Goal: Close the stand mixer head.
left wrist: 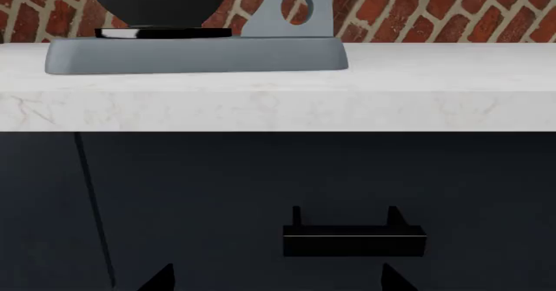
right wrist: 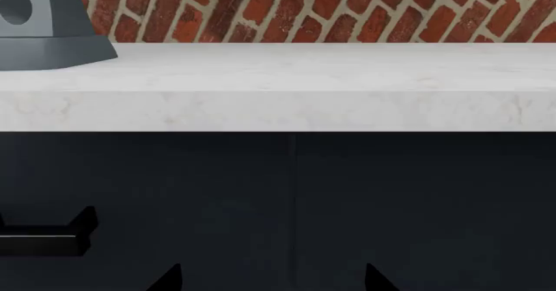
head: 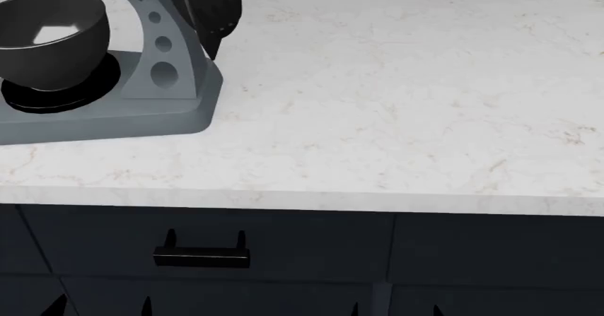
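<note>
The stand mixer stands on the white counter at the far left of the head view. Of the stand mixer head (head: 209,5) only its glossy black ridged end cap and a sliver of blue-grey body show at the top edge; it is tilted up, away from the dark bowl (head: 52,37). The grey base (head: 113,121) and holed neck (head: 163,54) also show in the left wrist view (left wrist: 295,11). My left gripper (head: 102,307) (left wrist: 278,281) and right gripper (head: 395,309) (right wrist: 273,281) are open and empty, low in front of the dark cabinet, well below the mixer.
The white marble counter (head: 397,104) runs to the right of the mixer, its front edge overhanging dark drawers. A black drawer handle (head: 201,256) sits just above my left gripper, and shows in the left wrist view (left wrist: 353,239). A brick wall (right wrist: 347,11) backs the counter.
</note>
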Motion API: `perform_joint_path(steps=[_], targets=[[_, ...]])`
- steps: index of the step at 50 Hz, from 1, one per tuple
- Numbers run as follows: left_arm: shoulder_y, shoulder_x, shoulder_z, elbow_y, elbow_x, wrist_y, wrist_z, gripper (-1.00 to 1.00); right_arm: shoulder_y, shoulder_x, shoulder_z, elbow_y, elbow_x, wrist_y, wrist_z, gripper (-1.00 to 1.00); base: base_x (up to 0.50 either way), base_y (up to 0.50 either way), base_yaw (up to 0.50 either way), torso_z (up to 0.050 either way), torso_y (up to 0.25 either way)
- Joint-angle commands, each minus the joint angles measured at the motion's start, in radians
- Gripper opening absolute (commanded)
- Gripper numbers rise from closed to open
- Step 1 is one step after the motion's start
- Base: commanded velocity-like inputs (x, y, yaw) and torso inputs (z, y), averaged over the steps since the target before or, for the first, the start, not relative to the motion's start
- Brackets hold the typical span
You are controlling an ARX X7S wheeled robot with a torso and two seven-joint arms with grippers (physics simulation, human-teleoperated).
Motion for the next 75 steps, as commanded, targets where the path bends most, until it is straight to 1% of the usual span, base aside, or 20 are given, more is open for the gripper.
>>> perform_joint_path(steps=[1, 7, 13, 19, 21, 24, 27, 32, 35, 39, 44, 49, 55, 64, 68, 71, 72, 73, 75], targets=[[0.000, -0.010, 0.011, 0.000, -0.010, 0.000, -0.011, 1.00, 0.000, 0.009, -0.013, 0.000, 0.009, 0.000, 0.013, 1.00, 0.00, 0.00, 0.00, 0.000, 0.000], [0.005, -0.033, 0.035, -0.003, -0.032, 0.011, -0.033, 1.00, 0.006, 0.031, -0.034, 0.011, 0.036, -0.016, 0.039, 1.00, 0.00, 0.00, 0.00, 0.000, 0.000], [0.015, -0.045, 0.055, 0.043, -0.039, -0.025, -0.057, 1.00, 0.011, 0.044, -0.051, 0.028, 0.054, -0.034, 0.052, 1.00, 0.00, 0.00, 0.00, 0.000, 0.000], [-0.016, -0.063, 0.057, -0.073, -0.062, 0.059, -0.049, 1.00, 0.004, 0.056, -0.069, 0.001, 0.059, -0.024, 0.066, 1.00, 0.00, 0.00, 0.00, 0.000, 0.000], [-0.019, -0.067, 0.053, -0.110, -0.077, 0.126, -0.039, 1.00, 0.001, 0.059, -0.077, -0.004, 0.059, -0.026, 0.069, 1.00, 0.00, 0.00, 0.00, 0.012, 0.000], [-0.013, -0.071, 0.063, -0.092, -0.071, 0.122, -0.047, 1.00, 0.000, 0.064, -0.085, -0.007, 0.060, -0.028, 0.073, 1.00, 0.00, 0.00, 0.00, 0.050, 0.000], [-0.027, -0.077, 0.066, -0.147, -0.072, 0.168, -0.044, 1.00, -0.006, 0.069, -0.093, -0.022, 0.062, -0.021, 0.077, 1.00, 0.00, 0.00, 0.00, 0.050, 0.000], [-0.021, -0.080, 0.074, -0.131, -0.069, 0.162, -0.059, 1.00, -0.004, 0.076, -0.105, -0.016, 0.061, -0.030, 0.085, 1.00, 0.00, 0.00, 0.00, 0.050, 0.000], [-0.032, -0.084, 0.079, -0.170, -0.072, 0.183, -0.057, 1.00, -0.001, 0.080, -0.106, -0.012, 0.063, -0.033, 0.091, 1.00, 0.00, 0.00, 0.00, 0.050, 0.000], [-0.018, -0.086, 0.091, -0.113, -0.074, 0.139, -0.065, 1.00, -0.002, 0.085, -0.107, -0.019, 0.070, -0.028, 0.099, 1.00, 0.00, 0.00, 0.00, 0.050, 0.000], [-0.008, -0.091, 0.102, -0.082, -0.073, 0.118, -0.076, 1.00, -0.003, 0.091, -0.112, -0.023, 0.075, -0.025, 0.106, 1.00, 0.00, 0.00, 0.00, 0.050, 0.000], [0.003, -0.098, 0.112, -0.010, -0.076, 0.057, -0.092, 1.00, -0.002, 0.097, -0.120, -0.015, 0.080, -0.031, 0.112, 1.00, 0.00, 0.00, 0.00, 0.050, 0.000], [-0.003, -0.105, 0.119, -0.027, -0.083, 0.067, -0.096, 1.00, -0.004, 0.104, -0.128, -0.024, 0.085, -0.026, 0.121, 1.00, 0.00, 0.00, 0.00, 0.050, 0.000], [0.006, -0.113, 0.129, 0.013, -0.090, 0.041, -0.113, 1.00, -0.004, 0.113, -0.138, -0.033, 0.094, -0.016, 0.133, 1.00, 0.00, 0.00, 0.00, 0.050, 0.000], [-0.005, -0.110, 0.124, -0.022, -0.104, 0.075, -0.117, 1.00, -0.005, 0.116, -0.140, -0.036, 0.099, -0.016, 0.139, 1.00, 0.00, 0.00, 0.00, 0.011, 0.000], [0.006, -0.119, 0.133, 0.032, -0.105, 0.029, -0.122, 1.00, -0.003, 0.117, -0.140, -0.067, 0.110, 0.005, 0.144, 1.00, 0.00, 0.00, 0.00, 0.000, 0.000], [0.014, -0.116, 0.110, 0.076, -0.148, 0.014, -0.124, 1.00, -0.002, 0.123, -0.136, -0.114, 0.103, 0.033, 0.158, 1.00, 0.00, 0.00, 0.00, 0.000, 0.000], [0.022, -0.120, 0.097, 0.128, -0.149, -0.022, -0.148, 1.00, 0.001, 0.122, -0.124, -0.146, 0.114, 0.054, 0.169, 1.00, 0.00, 0.00, 0.00, 0.000, 0.000], [0.030, -0.134, 0.087, 0.225, -0.179, -0.105, -0.157, 1.00, 0.018, 0.139, -0.117, -0.244, 0.115, 0.135, 0.183, 1.00, 0.00, 0.00, 0.00, 0.000, 0.000]])
